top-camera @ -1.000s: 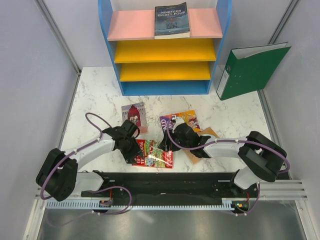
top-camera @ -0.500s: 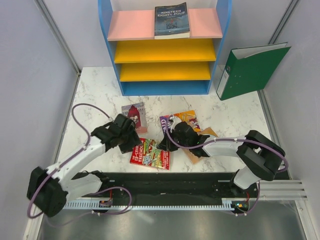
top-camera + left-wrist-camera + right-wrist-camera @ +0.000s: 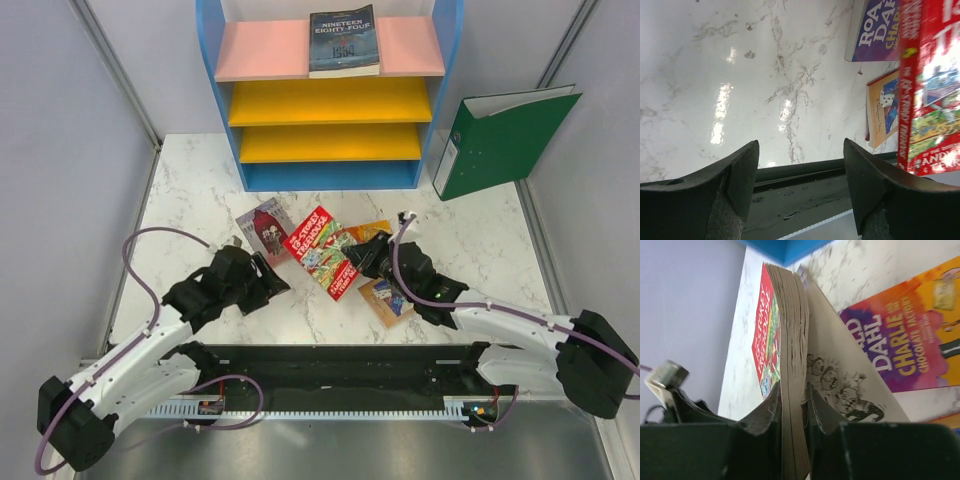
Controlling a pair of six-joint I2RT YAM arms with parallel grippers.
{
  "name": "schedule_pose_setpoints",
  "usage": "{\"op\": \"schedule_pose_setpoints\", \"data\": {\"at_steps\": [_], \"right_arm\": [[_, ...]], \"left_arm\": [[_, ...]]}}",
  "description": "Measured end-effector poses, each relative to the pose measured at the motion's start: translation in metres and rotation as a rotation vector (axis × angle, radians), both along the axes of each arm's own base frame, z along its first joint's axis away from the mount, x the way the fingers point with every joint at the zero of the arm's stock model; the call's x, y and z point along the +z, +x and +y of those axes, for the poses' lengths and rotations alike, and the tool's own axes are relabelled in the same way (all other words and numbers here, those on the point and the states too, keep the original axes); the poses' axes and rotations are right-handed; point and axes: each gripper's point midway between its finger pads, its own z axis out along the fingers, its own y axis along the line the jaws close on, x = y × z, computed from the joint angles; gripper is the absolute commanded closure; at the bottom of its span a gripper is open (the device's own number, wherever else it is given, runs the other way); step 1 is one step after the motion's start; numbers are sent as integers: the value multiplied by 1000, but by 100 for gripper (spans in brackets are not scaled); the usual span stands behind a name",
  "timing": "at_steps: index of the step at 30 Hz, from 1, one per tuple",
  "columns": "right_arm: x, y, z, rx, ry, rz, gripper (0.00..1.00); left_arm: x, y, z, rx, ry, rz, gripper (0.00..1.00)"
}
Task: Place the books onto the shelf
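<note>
The red-green Treehouse book (image 3: pixel 322 253) is lifted and tilted off the marble, with my right gripper (image 3: pixel 362 262) shut on its page block (image 3: pixel 790 330); its back cover hangs open. The purple-orange Charlie book (image 3: pixel 910 355) lies flat beneath it. My left gripper (image 3: pixel 272 282) stands open and empty just left of the book, over the marble. A small maroon-grey book (image 3: pixel 265 228) and an orange-tan one (image 3: pixel 388 298) lie on the table. The blue-framed shelf (image 3: pixel 330 175) stands at the back, with Nineteen Eighty-Four (image 3: pixel 344 40) on its pink top board.
A big green ring binder (image 3: pixel 500 140) leans against the right wall beside the shelf. Grey partition walls close in both sides. The black base rail (image 3: pixel 330 365) runs along the table's near edge.
My right gripper shut on the Treehouse book and carried it away from the near edge toward the shelf. My left gripper opened, let go of it and rose.
</note>
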Motion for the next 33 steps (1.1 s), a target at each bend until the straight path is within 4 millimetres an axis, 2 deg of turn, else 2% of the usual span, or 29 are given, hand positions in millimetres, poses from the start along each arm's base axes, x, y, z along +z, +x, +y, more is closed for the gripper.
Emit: {"op": "schedule_pose_setpoints", "data": {"at_steps": [3,8,12,17,22,29,32,33], "right_arm": [[7,5,-24,-127,44,-5,100],[-5,6,-51,-252,40,20,100],[-12,7,-61,-297,28,35,100],[-8,7,-65,-318,35,26,100],[-10,8,-75,-343,11,28,100],[5,11,-87,-367,38,-3,100],[5,12,-92,-374,20,-4,100],[4,12,-94,-374,11,-2,100]], "left_arm": [[-11,4,-15,-25,-8,16,25],[-11,18,-60,-88,-82,-48,25],[-7,29,-97,-130,-153,-119,25],[-9,37,-133,-183,-211,-176,24],[-3,42,-158,-218,-274,-237,23],[20,54,-185,-281,-349,-358,23],[24,57,-199,-319,-390,-388,23],[24,57,-202,-331,-400,-390,15]]}}
